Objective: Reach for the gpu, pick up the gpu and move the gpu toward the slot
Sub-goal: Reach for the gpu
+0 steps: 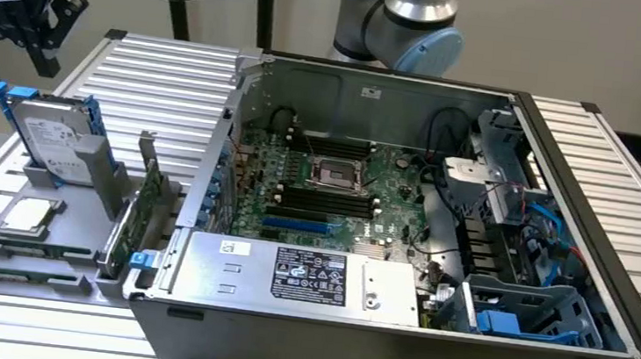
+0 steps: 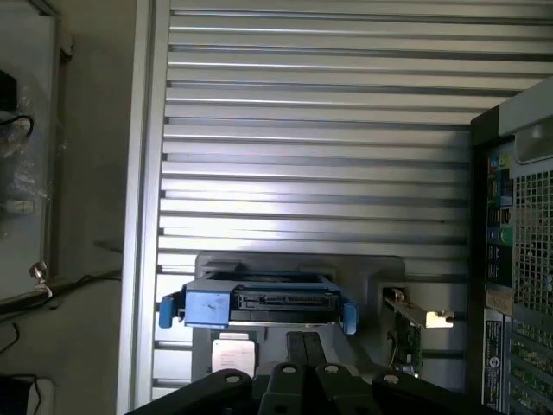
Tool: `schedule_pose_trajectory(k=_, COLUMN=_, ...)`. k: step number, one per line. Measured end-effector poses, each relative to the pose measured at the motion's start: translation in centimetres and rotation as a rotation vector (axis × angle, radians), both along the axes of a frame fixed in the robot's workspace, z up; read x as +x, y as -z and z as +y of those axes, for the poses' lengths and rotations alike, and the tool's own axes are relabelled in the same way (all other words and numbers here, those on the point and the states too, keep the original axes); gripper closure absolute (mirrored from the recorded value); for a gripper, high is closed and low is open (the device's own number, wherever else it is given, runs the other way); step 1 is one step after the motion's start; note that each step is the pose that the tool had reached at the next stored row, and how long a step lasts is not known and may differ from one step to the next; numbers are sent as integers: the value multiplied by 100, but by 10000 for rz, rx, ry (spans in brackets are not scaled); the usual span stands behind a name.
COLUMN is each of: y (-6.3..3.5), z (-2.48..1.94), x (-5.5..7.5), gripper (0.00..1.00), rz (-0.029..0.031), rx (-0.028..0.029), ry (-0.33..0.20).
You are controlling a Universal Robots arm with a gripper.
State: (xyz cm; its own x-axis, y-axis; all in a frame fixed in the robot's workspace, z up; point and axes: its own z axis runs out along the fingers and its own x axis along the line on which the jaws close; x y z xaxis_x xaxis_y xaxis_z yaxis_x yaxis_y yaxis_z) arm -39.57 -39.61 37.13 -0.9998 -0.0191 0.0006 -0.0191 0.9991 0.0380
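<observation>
Well apart from the upright gpu (image 1: 152, 194), the hand (image 1: 41, 51) hangs empty and closed

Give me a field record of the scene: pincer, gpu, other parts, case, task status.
pincer: shut, empty, raised over the holder near the hard drive, clear of the gpu
gpu: standing on edge in the grey holder, next to the case's outer wall, untouched
hard drive: upright in the holder, blue side rails
processor chip: lying flat on the holder
case: open, motherboard exposed
task status: gpu not yet picked up
</observation>
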Motion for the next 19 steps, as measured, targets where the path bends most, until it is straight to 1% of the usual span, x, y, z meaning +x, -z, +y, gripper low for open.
schedule_pose_trajectory(k=4, y=15, z=-177, x=18, gripper=89, rz=-2, rx=1, ry=-2)
schedule_pose_trajectory(k=6, y=25, z=-258, x=40, gripper=89, rz=-1, rx=1, ry=0)
schedule_pose_trajectory(k=9, y=44, z=-355, x=104, gripper=89, rz=-4, rx=3, ry=-1)
schedule_pose_trajectory(k=12, y=68, z=-413, x=224, gripper=89, rz=-2, rx=2, ry=0)
schedule_pose_trajectory(k=16, y=110, z=-464, x=405, gripper=89, rz=-2, rx=1, ry=0)
schedule_pose_trajectory(k=19, y=148, z=-508, x=517, gripper=89, rz=0, rx=0, ry=0)
